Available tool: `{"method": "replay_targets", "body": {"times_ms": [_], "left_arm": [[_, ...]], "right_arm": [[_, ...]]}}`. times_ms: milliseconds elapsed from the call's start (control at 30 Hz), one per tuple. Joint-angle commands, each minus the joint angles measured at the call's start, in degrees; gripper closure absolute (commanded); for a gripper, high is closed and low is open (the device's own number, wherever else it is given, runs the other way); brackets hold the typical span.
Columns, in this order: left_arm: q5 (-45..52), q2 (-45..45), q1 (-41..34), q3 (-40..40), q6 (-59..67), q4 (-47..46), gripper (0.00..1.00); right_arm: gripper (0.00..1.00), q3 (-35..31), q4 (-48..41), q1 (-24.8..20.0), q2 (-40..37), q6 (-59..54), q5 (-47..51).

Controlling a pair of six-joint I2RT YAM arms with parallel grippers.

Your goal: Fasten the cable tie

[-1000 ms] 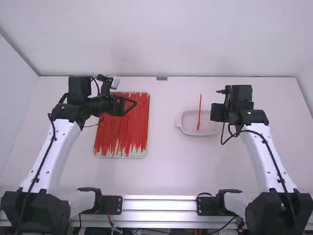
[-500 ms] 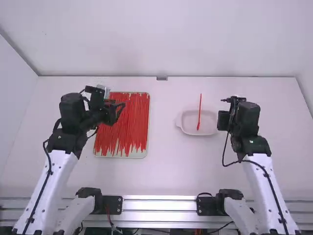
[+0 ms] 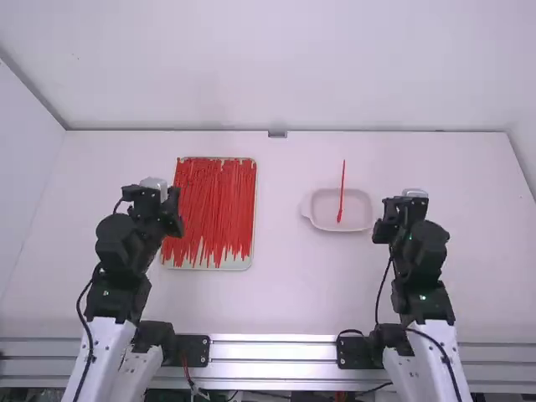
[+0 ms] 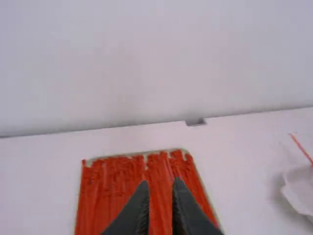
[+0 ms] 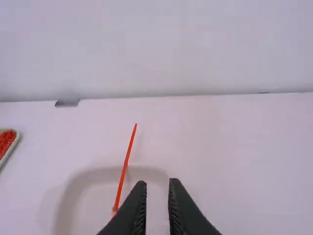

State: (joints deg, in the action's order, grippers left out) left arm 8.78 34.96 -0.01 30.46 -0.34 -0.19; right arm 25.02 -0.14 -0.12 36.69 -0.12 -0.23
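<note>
Two pincers, both empty: your left pincer (image 4: 160, 188) and right pincer (image 5: 155, 186) each show only a narrow slit between the fingers, so count them as closed on nothing. Each sits high over the near half of the table (image 3: 285, 276), close to its own base.

One cable tie (image 3: 341, 191) lies straight in the white dish (image 3: 316, 211), its far end leaning out over the far rim. It looks unlooped, so I judge the fastening not yet begun; you are drawing both arms back from the work.

Your right pincer is just beside the dish's near right corner and points forward, toward the far wall. The next move, I'd say, calls for you to spread its fingers and take the tie near one end. Then bring the left pincer across for the other end, so the tail can be fed through the head.

Mind the dish's rim: the tie's lower end rests inside the bowl, which makes a flat pinch awkward. A tray (image 3: 207, 267) heaped with red ties (image 3: 213, 209) lies just beside your left pincer. Keep clear of it when crossing over.
</note>
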Motion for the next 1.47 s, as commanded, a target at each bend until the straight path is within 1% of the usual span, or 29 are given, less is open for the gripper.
{"method": "replay_targets", "body": {"times_ms": [0,100,133,400,700,1033,1233,1433], "left_arm": [[-6.51,-3.3,0.01,-3.21,0.34,0.19,0.92],[-8.78,-7.34,0.01,-7.25,0.34,0.19,0.99],[-8.78,-7.64,0.01,-7.55,0.34,0.19,1.0],[-8.78,-16.46,0.01,-16.37,0.34,0.19,1.0],[-8.78,-24.17,0.01,-24.08,0.34,0.19,1.0],[-8.78,-30.73,0.01,-30.46,0.34,0.19,1.0],[-8.78,-34.3,0.01,-30.46,0.34,0.19,1.0],[-8.78,-34.96,0.01,-30.46,0.34,0.19,1.0]], "right_arm": [[0.92,-3.55,0.14,0.12,-3.24,0.12,0.23],[0.99,-7.61,0.14,0.12,-7.31,0.12,0.23],[1.0,-7.91,0.14,0.12,-7.61,0.12,0.23],[1.0,-16.76,0.14,0.12,-16.45,0.12,0.23],[1.0,-24.52,0.14,0.12,-24.22,0.12,0.23],[1.0,-25.02,0.14,0.12,-31.04,0.12,0.23],[1.0,-25.02,0.14,0.12,-34.79,0.12,0.23],[1.0,-25.02,0.14,0.12,-36.69,0.12,0.23]]}}
